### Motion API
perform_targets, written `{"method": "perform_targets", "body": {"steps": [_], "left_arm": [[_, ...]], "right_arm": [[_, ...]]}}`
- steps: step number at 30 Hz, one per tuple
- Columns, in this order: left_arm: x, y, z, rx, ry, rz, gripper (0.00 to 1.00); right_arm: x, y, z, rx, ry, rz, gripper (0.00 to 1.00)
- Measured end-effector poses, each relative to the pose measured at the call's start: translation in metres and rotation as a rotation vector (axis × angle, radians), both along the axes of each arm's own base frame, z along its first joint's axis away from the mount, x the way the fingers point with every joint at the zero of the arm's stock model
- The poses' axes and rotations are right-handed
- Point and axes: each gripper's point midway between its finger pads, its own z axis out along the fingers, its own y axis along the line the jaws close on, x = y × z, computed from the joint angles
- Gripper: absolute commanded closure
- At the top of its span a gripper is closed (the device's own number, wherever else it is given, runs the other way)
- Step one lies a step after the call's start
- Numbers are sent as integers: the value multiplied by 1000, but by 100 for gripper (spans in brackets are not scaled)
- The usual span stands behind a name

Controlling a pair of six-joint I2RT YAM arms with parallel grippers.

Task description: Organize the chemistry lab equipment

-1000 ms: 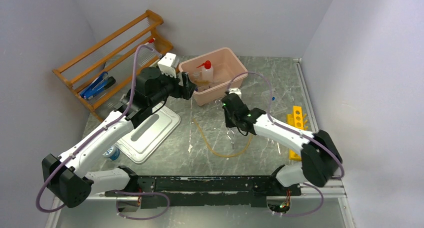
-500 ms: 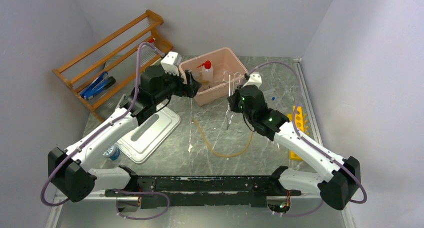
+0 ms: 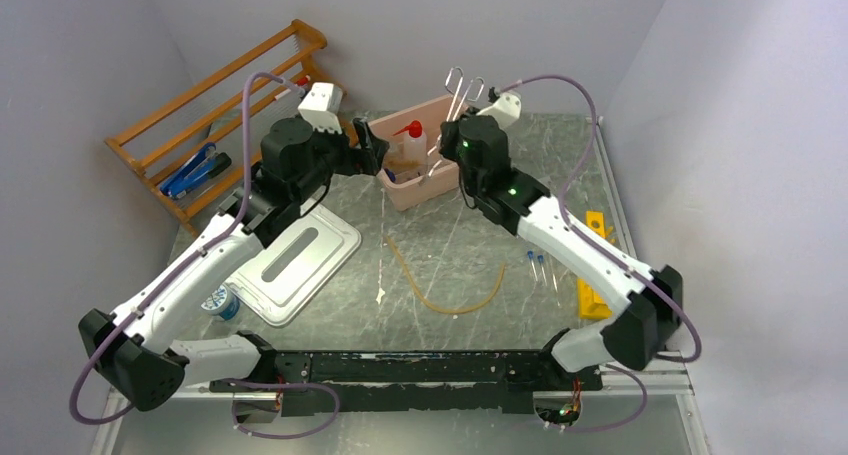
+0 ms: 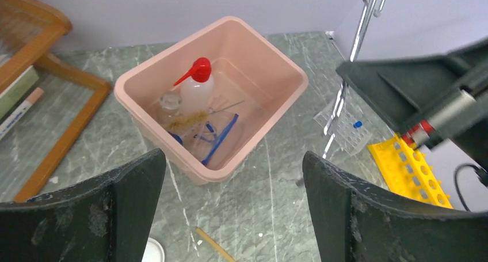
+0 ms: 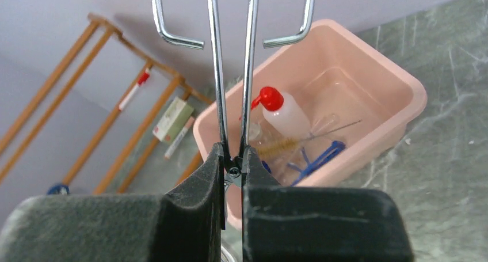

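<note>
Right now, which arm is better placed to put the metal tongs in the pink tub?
Right. The right claw is shut on the metal tongs, held up near the pink tub; the left claw is open and empty.

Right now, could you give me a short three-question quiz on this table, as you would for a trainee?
1. True or false: the right gripper is shut on the tongs.
2. Where does the squeeze bottle stand? A: in the pink tub. B: on the wooden shelf. C: on the bare table.
3. Fill the gap: the left gripper has its jaws ___ and holds nothing.

Key: 1 true. 2 A. 3 open.
</note>
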Motion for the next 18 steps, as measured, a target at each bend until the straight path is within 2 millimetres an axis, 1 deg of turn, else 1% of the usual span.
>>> {"method": "perform_targets", "body": {"steps": [3,5,8,12,15,18], "left_arm": [[-4,9,4,3,-9,25,8],[-7,14,4,11,-9,39,8],[-13,24,4,21,-8,61,8],[-22,34,-1,38,3,76,8],[-28,40,-8,56,20,86,8],[-32,45,-14,78,34,91,7]], "right_arm": [[22,9,5,44,13,-70,100],[34,13,3,74,38,-122,100],[51,20,-8,118,93,-201,100],[66,28,-35,159,176,-284,100],[76,35,-62,169,245,-344,100],[82,38,-84,174,296,-397,100]]}}
